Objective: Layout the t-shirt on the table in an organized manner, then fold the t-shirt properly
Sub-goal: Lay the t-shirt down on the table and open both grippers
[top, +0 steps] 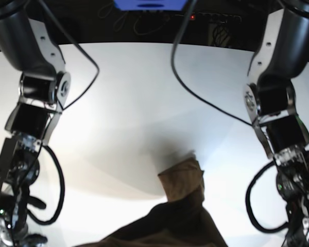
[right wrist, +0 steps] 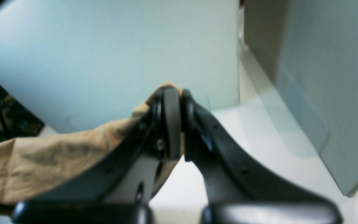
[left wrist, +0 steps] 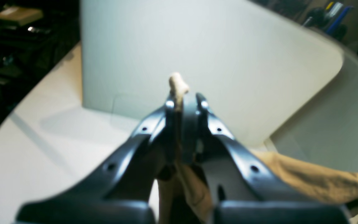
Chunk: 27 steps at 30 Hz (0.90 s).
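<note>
The tan-brown t-shirt [top: 184, 208] is bunched at the bottom middle of the base view, one corner standing up over the white table [top: 144, 103]. In the left wrist view my left gripper [left wrist: 183, 99] is shut on a pinch of the t-shirt [left wrist: 306, 177]; a small nub of cloth pokes out past the fingertips and the rest trails off to the right. My right gripper [right wrist: 177, 93] is likewise shut on an edge of the t-shirt [right wrist: 42, 168], which stretches away to the left. Both grippers fall below the base view's frame.
A grey translucent wall [right wrist: 322, 93] rises at the right of the right wrist view and shows again as a grey translucent wall [left wrist: 337, 124] in the left wrist view. Black cables [top: 195, 92] hang from my arms in front of the table. Dark clutter sits beyond the table's curved edge.
</note>
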Available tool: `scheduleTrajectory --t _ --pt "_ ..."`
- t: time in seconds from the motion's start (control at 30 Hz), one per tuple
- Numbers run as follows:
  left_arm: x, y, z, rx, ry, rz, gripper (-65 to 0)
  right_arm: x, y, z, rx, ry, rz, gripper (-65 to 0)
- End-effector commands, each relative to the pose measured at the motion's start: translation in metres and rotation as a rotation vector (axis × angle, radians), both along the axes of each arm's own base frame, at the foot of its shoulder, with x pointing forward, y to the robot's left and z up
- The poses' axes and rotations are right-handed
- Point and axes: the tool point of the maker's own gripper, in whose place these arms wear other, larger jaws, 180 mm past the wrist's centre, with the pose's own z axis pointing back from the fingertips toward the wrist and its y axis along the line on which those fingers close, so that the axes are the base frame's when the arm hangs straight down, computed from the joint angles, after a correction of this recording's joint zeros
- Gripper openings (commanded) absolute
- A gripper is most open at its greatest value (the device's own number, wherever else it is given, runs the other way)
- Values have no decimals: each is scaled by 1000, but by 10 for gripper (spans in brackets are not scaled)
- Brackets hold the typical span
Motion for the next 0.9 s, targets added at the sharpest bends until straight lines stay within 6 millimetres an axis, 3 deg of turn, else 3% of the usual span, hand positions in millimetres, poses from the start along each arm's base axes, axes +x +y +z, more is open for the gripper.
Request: scheduleTrajectory --t 0.0,0.07,0.17,0.23,0.27,0.37,0.53,0.67,0.8,0.87 --pt "-4 5 52 1 -122 14 -648 0 -5 39 -1 -91 -9 -650" --pt "-6 9 82 -1 -172 21 -648 -2 -20 59 30 -133 -40 -650" --pt "-13 22 98 20 -209 48 -648 -7 -42 60 49 -140 -83 -650" --pt "-20 23 90 36 -206 52 -648 -9 -51 34 43 -83 -97 -650" --pt "-23 22 77 49 -182 51 -648 -11 -52 20 39 -53 -100 -650" --pt "-36 23 28 67 -95 52 -648 -27 -49 -28 19 27 -101 -650" --pt "-84 40 -90 58 133 94 -648 -68 -22 -106 15 148 -65 -650" --pt "-143 35 -189 -36 343 76 -648 -100 3 -171 -9 279 16 -650" --pt "-210 20 -284 -173 584 59 -647 -123 1 -222 -10 407 22 -650" --pt "-234 6 -315 -258 675 30 -647 -123 -6 -236 -14 447 15 -650"
